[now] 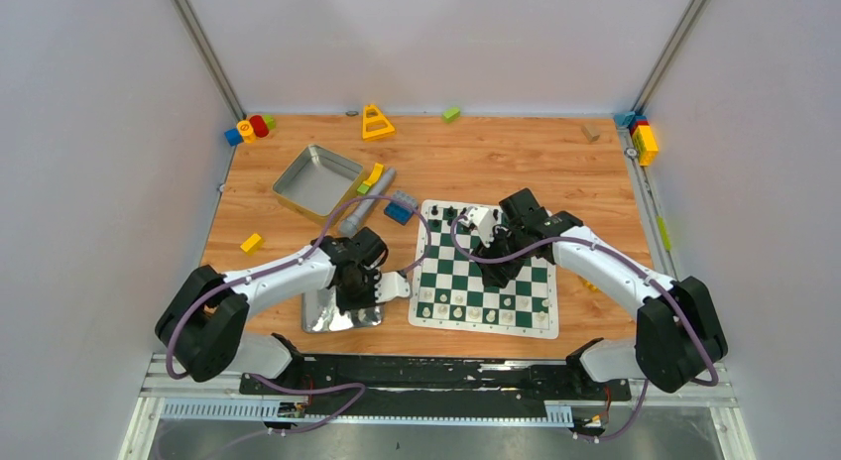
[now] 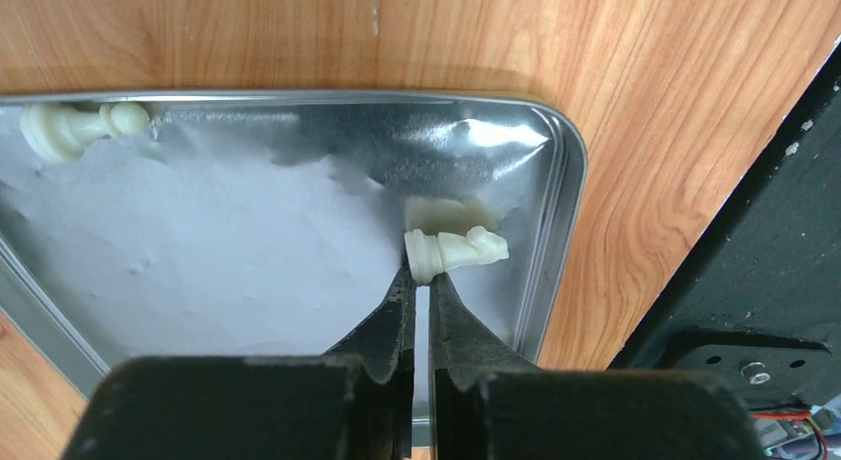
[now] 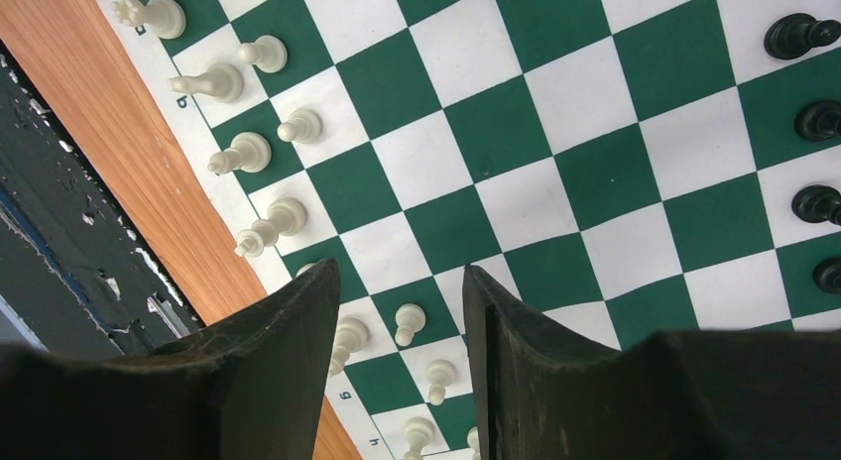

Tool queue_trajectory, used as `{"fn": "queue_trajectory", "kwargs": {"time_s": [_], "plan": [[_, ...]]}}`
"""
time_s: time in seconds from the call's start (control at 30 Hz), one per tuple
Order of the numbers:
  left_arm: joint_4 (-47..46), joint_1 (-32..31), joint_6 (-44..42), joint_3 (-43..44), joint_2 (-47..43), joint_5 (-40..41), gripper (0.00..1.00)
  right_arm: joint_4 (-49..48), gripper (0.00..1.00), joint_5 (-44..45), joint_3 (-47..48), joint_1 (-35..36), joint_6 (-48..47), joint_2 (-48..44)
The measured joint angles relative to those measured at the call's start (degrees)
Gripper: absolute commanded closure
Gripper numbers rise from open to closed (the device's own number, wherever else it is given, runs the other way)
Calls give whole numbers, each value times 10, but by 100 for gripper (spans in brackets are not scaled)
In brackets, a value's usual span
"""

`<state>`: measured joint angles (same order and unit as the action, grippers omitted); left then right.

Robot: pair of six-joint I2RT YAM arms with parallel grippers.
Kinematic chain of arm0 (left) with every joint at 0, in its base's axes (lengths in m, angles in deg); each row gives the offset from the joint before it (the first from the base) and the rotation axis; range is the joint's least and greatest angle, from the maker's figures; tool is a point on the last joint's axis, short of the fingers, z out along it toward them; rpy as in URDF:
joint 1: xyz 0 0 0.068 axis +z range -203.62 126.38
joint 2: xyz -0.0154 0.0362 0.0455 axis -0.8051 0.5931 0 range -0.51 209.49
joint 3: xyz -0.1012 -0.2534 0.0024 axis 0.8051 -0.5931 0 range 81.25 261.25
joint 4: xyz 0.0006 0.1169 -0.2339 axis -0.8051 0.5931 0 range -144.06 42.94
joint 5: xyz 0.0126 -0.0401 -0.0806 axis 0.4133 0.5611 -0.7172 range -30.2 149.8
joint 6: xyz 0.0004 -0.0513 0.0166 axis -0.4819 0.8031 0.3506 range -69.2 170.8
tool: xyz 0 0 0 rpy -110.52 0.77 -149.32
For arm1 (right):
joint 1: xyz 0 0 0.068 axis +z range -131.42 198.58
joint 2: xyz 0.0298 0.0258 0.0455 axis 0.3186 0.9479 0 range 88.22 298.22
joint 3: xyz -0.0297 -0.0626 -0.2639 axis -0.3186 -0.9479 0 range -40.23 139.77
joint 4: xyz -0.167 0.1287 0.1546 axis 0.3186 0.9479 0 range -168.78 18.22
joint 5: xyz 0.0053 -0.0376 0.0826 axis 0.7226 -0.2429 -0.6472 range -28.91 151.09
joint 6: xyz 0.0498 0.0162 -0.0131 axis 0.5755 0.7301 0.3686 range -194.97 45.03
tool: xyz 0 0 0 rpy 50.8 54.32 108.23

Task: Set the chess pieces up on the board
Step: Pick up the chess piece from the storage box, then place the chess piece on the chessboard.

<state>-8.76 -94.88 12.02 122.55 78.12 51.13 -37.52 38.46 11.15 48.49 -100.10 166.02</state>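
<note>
left gripper (image 2: 421, 280): jaws nearly closed, pinching base of cream knight (image 2: 458, 249)
cream knight: on its side in silver tray (image 2: 567, 192), near rim
cream pawn (image 2: 74, 128): lying in another tray corner
right gripper (image 3: 402, 282): jaws open, empty, above board (image 3: 516, 197)
board: on tabletop (image 2: 248, 34); cream pieces (image 3: 243, 153) along one edge, black pieces (image 3: 798, 34) opposite

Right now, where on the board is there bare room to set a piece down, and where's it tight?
Free: the middle squares of the board, bordered by the cream-white pieces on the near side and the black pieces on the far side. Crowded: those two edge rows; the open right gripper hangs over the middle squares.
</note>
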Motion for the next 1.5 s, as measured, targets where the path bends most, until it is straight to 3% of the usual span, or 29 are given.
{"fn": "queue_trajectory", "kwargs": {"time_s": [0.2, 0.43, 0.7, 1.03, 1.5], "plan": [[13, 63, 1, 14, 1, -37, 100, 0, 51, -11, 9, 0, 2, 0], [34, 122, 25, 101, 62, -88, 100, -31, 51, -40, 45, 0, 22, 0], [78, 142, 97, 231, 196, -137, 100, -125, 52, -75, 46, -6, 104, 0], [149, 156, 225, 453, 335, -240, 100, -244, 53, -115, 55, -9, 245, 36], [156, 160, 354, 542, 386, -321, 100, -283, 56, -160, 162, -17, 387, 170]]}}
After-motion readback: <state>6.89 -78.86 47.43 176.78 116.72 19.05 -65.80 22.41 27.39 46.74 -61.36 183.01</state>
